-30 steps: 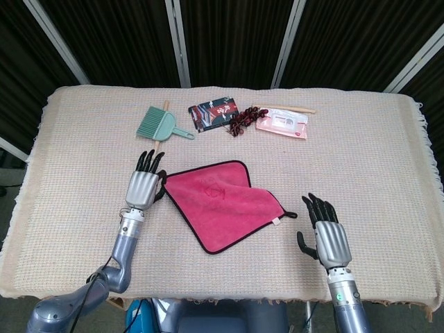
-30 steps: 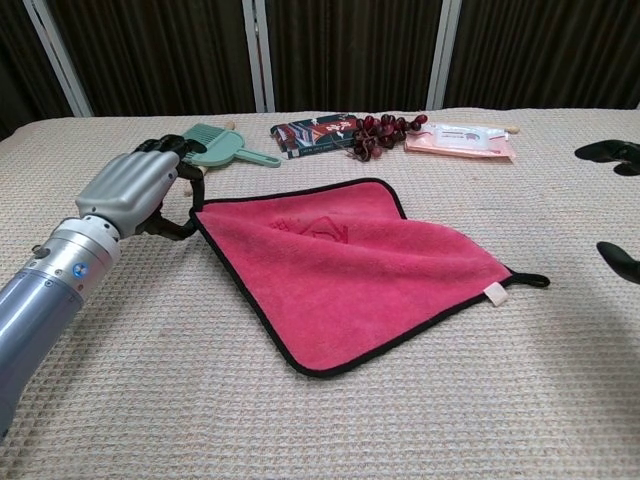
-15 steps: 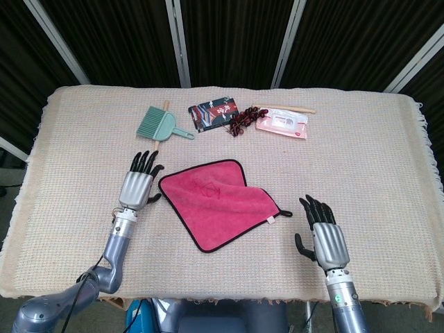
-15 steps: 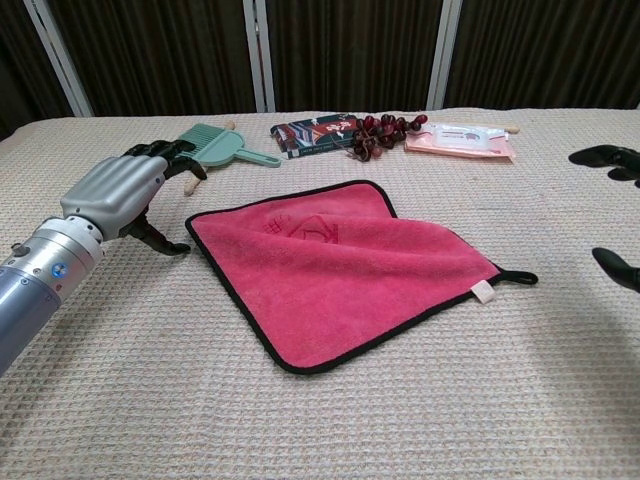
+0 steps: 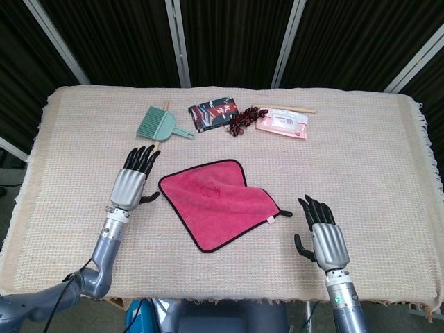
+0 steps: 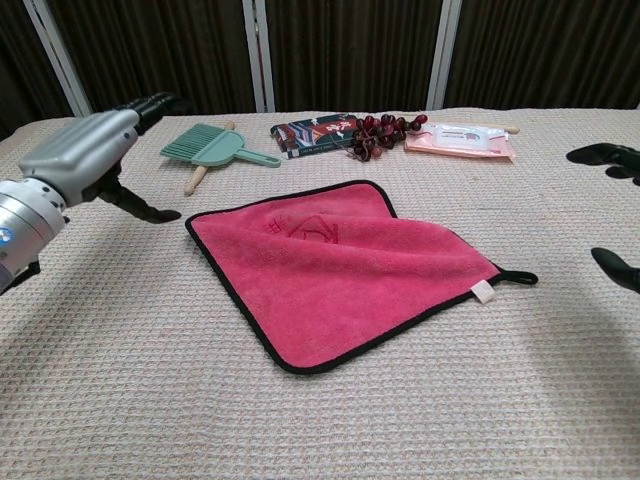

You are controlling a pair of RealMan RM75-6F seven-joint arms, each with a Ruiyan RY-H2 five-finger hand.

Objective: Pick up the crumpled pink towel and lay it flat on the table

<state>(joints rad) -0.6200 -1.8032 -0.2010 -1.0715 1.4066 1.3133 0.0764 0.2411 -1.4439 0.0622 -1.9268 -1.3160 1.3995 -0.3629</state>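
The pink towel (image 5: 219, 203) (image 6: 335, 262) lies spread out, with a raised fold across it, on the cloth-covered table, a black-edged square turned like a diamond, with a small loop at its right corner. My left hand (image 5: 131, 179) (image 6: 88, 160) hovers just left of the towel's left corner, open, fingers straight, holding nothing. My right hand (image 5: 325, 236) sits open near the table's front edge, right of the towel and apart from it; in the chest view only its dark fingertips (image 6: 608, 155) show at the right edge.
Along the back of the table lie a green dustpan brush (image 5: 161, 125), a patterned packet (image 5: 215, 113), a dark red beaded bunch (image 5: 241, 121), a pink wipes pack (image 5: 282, 125) and a wooden stick (image 5: 284, 108). The beige tablecloth (image 5: 374, 166) covers the whole top.
My left hand let go of the towel's left corner and moved left and up, away from it. The towel settled with its fold still in it and slid slightly left. My right hand stayed where it was.
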